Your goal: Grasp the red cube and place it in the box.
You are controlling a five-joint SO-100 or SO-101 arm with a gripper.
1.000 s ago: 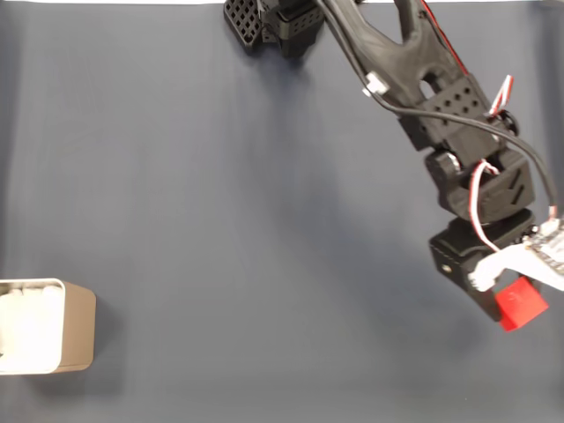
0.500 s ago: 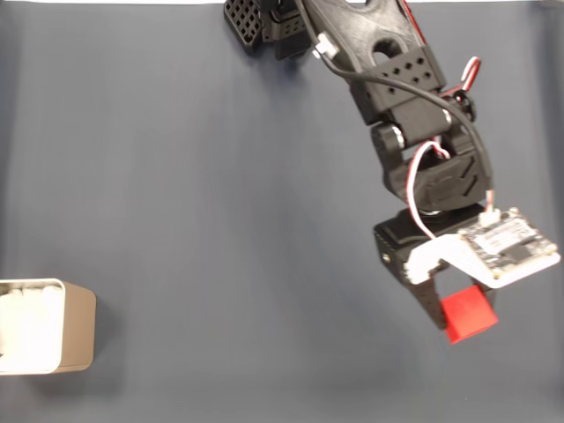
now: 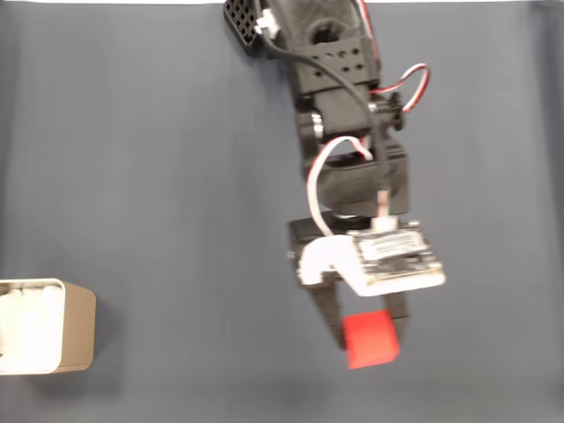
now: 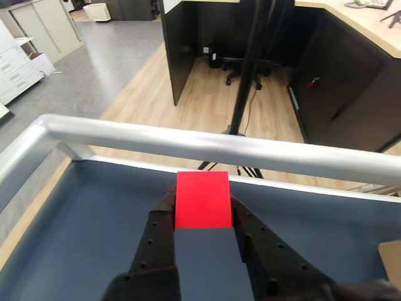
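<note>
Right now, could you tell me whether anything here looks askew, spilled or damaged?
Nothing stands out. The gripper holds the cube squarely between its fingers, clear of the mat, and the box sits upright at the left edge of the fixed view.

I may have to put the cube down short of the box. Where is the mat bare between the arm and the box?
In the fixed view the dark mat lies bare between the box at the left edge and the gripper, which is shut on the red cube. The strip right of the arm is bare too. The arm's own column is crowded.
</note>
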